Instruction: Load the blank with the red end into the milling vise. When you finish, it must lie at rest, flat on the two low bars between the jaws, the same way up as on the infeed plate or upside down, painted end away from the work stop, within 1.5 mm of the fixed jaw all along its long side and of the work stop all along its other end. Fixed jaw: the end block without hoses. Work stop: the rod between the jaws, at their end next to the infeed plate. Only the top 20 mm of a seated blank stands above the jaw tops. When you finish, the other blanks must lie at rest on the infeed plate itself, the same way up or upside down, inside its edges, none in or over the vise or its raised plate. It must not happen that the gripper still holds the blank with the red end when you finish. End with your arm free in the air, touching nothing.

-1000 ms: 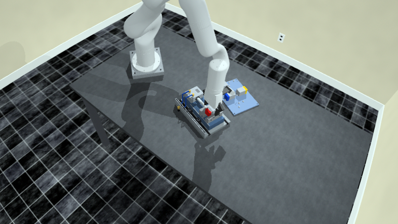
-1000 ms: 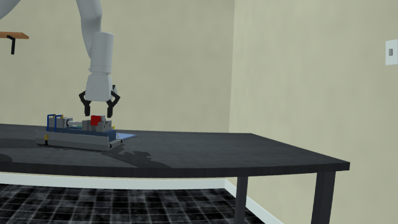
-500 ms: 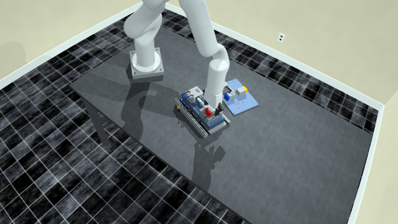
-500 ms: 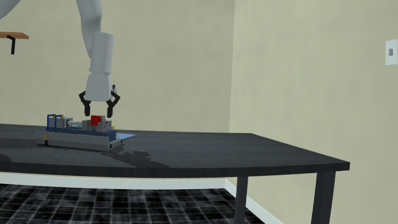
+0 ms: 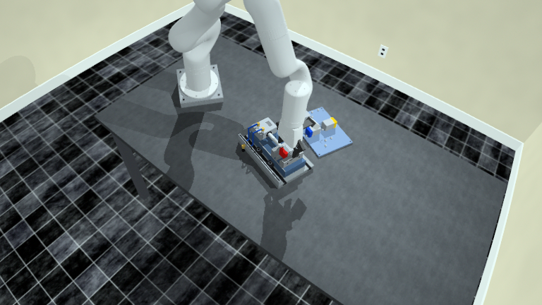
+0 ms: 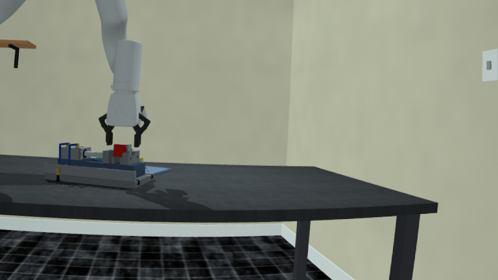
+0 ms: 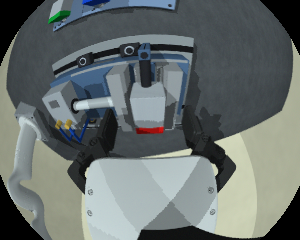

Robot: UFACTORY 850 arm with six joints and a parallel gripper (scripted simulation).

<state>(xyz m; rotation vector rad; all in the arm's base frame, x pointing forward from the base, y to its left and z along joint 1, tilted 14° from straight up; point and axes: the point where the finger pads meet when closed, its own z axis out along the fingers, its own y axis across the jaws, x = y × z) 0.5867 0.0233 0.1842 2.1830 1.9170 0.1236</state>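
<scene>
The blank with the red end (image 5: pixel 282 152) lies between the jaws of the milling vise (image 5: pixel 275 154), with its red end toward the side away from the infeed plate. It also shows in the side view (image 6: pixel 122 150) and in the wrist view (image 7: pixel 149 108), grey with a red near end. My gripper (image 6: pixel 122 139) is open and empty. It hangs just above the blank with a finger on each side, apart from it. In the wrist view the fingers stand wide on both sides of the blank's red end. The seating on the low bars is hidden.
The light blue infeed plate (image 5: pixel 327 135) lies beside the vise, holding a blue-ended blank (image 5: pixel 308 131), a yellow-ended blank (image 5: pixel 329 123) and a green-ended blank (image 7: pixel 60 16). Blue hoses (image 5: pixel 251 130) stand at the vise's far end. The arm's base (image 5: pixel 198 85) is at the table's back.
</scene>
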